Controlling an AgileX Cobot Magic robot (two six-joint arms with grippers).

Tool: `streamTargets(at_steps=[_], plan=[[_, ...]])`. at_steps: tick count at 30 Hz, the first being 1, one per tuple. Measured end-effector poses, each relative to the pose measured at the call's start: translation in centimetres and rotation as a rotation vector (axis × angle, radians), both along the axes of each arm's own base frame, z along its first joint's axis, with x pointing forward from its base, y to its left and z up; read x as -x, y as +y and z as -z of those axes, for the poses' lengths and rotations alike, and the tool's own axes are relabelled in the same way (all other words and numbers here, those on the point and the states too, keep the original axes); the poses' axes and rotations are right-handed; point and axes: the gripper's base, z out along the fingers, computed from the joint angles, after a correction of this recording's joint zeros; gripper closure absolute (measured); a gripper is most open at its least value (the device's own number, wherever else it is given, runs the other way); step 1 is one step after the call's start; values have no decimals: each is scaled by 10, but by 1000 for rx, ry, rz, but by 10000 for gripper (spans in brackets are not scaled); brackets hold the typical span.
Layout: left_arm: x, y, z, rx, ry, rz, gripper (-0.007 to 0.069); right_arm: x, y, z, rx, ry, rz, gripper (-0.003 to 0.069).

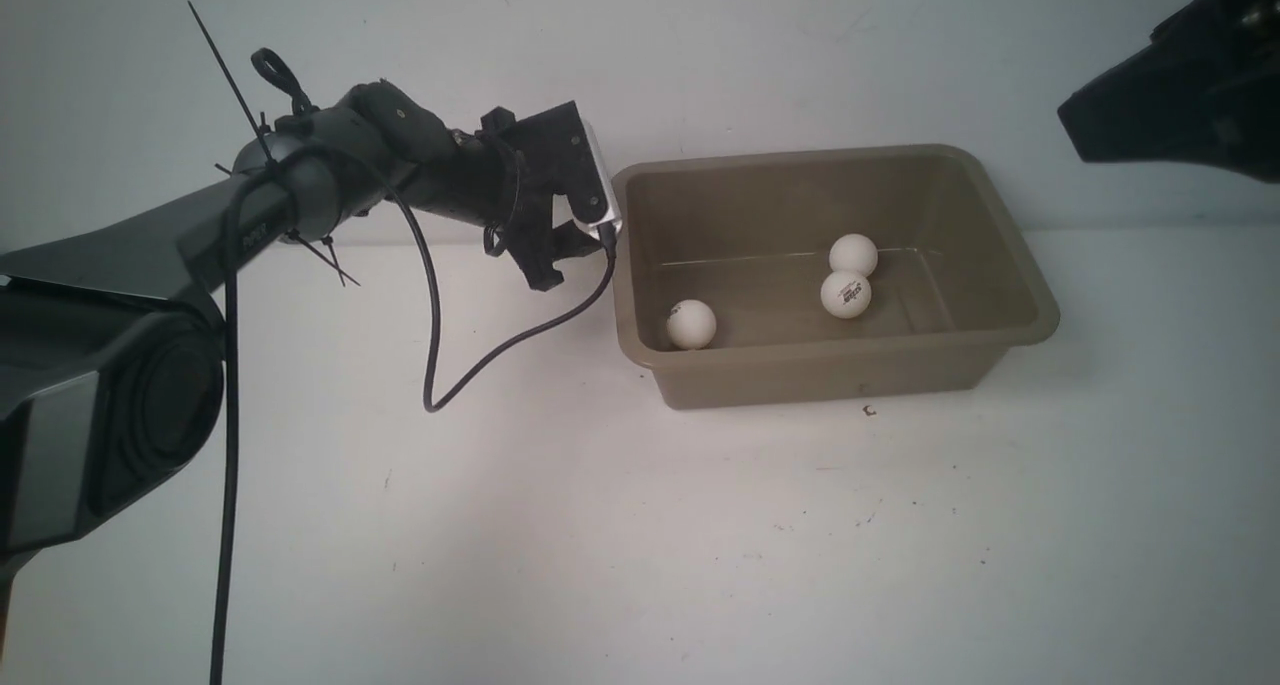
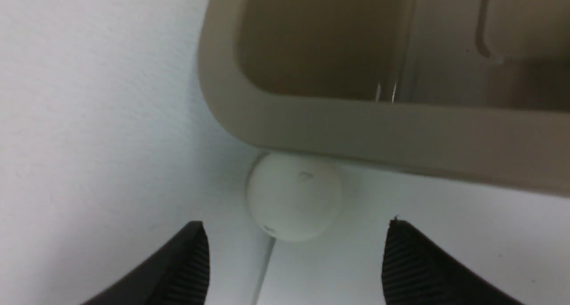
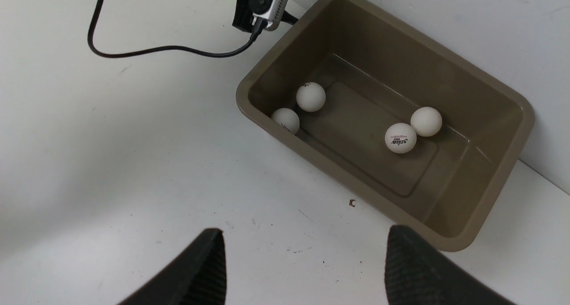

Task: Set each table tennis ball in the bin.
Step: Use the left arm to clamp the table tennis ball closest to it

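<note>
The taupe bin (image 1: 1000,360) stands against the back wall. Four table tennis balls lie in it: two near the left wall (image 1: 691,324), two touching near the middle (image 1: 846,293) (image 1: 853,255). Another ball (image 2: 294,196) rests on the table outside the bin, tucked under its flared rim (image 2: 356,122) where table meets wall. My left gripper (image 2: 296,222) is open, its ribbed fingertips (image 2: 196,251) on either side just short of that ball, not touching it. My right gripper (image 3: 305,229) hangs open and empty above the table in front of the bin (image 3: 498,180).
The left arm (image 1: 330,165) reaches to the bin's back left corner, and its black cable (image 1: 440,365) loops down onto the table. The right arm's dark body (image 1: 1180,95) shows at the top right. A small brown speck (image 1: 869,411) lies by the bin's front wall.
</note>
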Motion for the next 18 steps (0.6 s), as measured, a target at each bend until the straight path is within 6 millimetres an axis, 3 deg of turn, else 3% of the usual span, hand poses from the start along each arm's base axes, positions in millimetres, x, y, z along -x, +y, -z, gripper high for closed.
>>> streamTargets(at_steps=[7, 18], plan=[[-3, -1, 35, -13, 28, 9, 157, 0, 0, 0, 0, 0, 0, 219], [-10, -3, 28, 66, -67, -34, 157, 0, 0, 0, 1, -1, 1, 219]])
